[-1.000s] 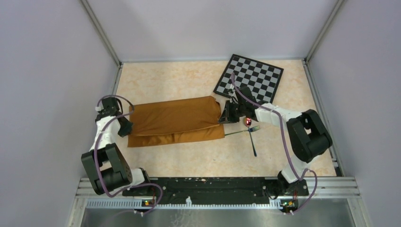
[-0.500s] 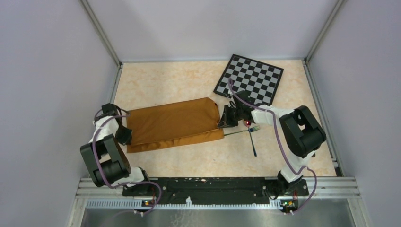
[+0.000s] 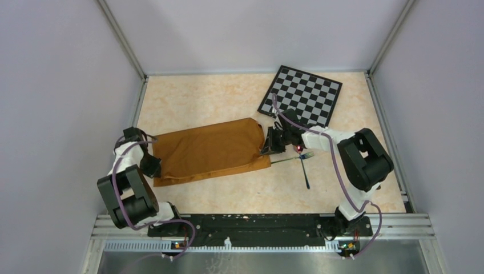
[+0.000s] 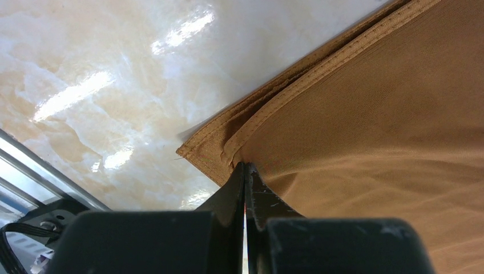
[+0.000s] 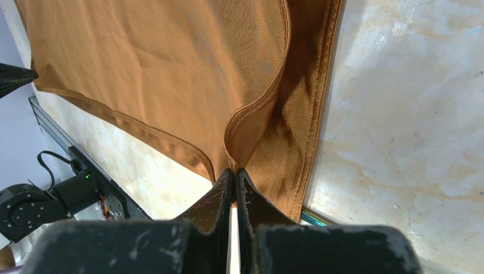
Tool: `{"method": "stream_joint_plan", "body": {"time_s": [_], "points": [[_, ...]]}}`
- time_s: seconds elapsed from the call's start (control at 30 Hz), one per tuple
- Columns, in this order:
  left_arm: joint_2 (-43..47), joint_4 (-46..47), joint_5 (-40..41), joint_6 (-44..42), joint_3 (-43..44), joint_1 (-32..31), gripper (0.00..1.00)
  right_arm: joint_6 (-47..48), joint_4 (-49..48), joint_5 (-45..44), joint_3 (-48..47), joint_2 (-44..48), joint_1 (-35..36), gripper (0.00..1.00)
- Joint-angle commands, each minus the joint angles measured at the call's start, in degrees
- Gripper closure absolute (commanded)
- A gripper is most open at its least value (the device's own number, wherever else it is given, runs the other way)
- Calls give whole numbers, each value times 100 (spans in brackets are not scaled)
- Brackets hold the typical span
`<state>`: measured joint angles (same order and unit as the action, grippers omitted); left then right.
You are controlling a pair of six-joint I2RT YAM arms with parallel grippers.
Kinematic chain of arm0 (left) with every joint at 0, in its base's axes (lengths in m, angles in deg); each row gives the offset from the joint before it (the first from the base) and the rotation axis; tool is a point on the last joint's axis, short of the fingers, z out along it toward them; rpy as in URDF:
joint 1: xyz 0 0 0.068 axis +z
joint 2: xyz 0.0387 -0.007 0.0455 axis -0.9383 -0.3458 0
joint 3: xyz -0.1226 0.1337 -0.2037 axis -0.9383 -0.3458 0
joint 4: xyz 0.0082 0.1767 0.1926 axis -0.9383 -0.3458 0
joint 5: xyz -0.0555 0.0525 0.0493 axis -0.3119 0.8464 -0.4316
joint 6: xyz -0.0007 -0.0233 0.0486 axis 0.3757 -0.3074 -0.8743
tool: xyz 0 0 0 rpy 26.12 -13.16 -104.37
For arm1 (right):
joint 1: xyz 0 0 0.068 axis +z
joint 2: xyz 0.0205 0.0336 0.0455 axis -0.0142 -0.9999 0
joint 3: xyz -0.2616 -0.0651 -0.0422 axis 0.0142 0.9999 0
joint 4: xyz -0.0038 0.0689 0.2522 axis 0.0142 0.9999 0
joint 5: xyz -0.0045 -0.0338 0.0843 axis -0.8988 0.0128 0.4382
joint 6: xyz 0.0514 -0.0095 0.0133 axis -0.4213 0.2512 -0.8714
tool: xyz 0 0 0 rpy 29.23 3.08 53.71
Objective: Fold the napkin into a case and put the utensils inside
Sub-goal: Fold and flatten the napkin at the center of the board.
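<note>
The napkin [image 3: 208,149] is folded over; the case is not yet formed. The left end effector [image 4: 245,170] and the right end effector [image 5: 234,173] each pinch its upper layer; the utensils [image 3: 302,158] lie beside the latter, uninserted

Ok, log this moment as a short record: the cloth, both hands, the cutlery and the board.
cloth: rust-brown cloth napkin, folded in layers, lying on the marbled table
left: left hand shut on the napkin's top layer at its left end
right: right hand shut on the top layer at its right end
utensils: thin dark fork and spoon, crossed on the table right of the napkin, not inside
board: black-and-grey checkered board, far right corner
</note>
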<state>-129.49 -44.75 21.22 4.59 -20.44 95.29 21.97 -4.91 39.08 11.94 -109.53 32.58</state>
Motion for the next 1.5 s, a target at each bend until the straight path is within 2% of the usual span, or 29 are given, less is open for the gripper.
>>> {"method": "stream_joint_plan", "body": {"time_s": [0.0, 0.3, 0.6, 1.13, 1.47], "points": [[277, -323, 94, 168, 146, 35, 100, 79, 44, -31, -85, 392, 57, 100], [760, -649, 305, 213, 309, 53, 100, 147, 316, -65, -177, 687, 57, 100], [1031, -852, 293, 379, 77, 77, 100, 145, 402, 7, -60, 835, 54, 100], [1615, -1354, 471, 527, 348, 104, 100, 130, 706, 98, -274, 1244, 56, 100], [1840, -1603, 228, 743, -4, 112, 92, 92, 850, 157, 53, 1313, 100, 100]]}}
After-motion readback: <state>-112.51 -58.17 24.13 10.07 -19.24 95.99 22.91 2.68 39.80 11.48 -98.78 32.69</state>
